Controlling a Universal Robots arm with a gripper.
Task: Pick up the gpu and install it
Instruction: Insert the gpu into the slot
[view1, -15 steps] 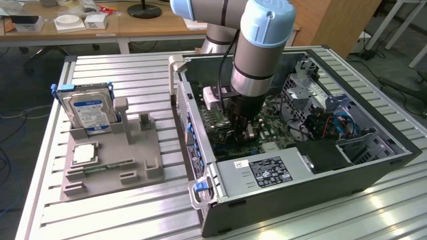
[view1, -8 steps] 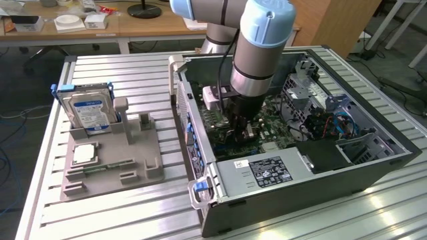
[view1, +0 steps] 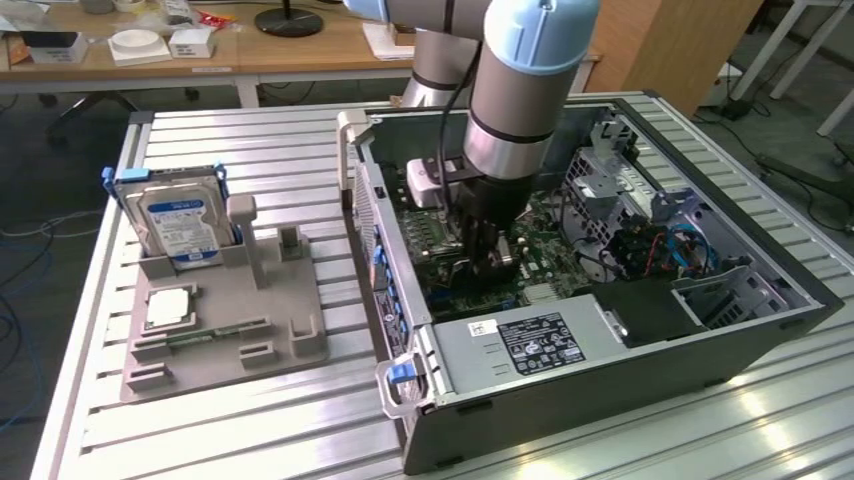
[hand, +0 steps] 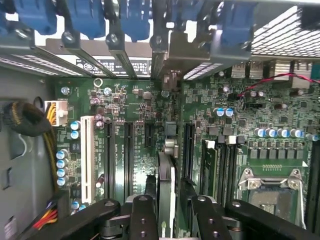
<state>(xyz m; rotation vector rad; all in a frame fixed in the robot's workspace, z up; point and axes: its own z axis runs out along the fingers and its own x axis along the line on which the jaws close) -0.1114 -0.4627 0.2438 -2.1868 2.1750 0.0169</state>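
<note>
The arm is down inside the open computer case (view1: 747, 330), and the gripper (hand: 170, 212) is part open around the gpu (hand: 166, 180), which stands edge-on between its fingers (hand: 144, 215) on the motherboard (hand: 240, 115). The pickup looks done: the card stands in its expansion slot. It may not be fully seated yet, so pressing home may remain.

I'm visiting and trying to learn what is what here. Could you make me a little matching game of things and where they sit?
Things:
1. silver hard drive with blue-white label
2. thin dark gpu card
3. grey power supply box with black label
4. green motherboard

Places:
A. lining the case floor
B. case's near corner
C. between the gripper fingers
D. upright in the grey holder

Pairs: 1-D, 2-C, 3-B, 4-A
</note>
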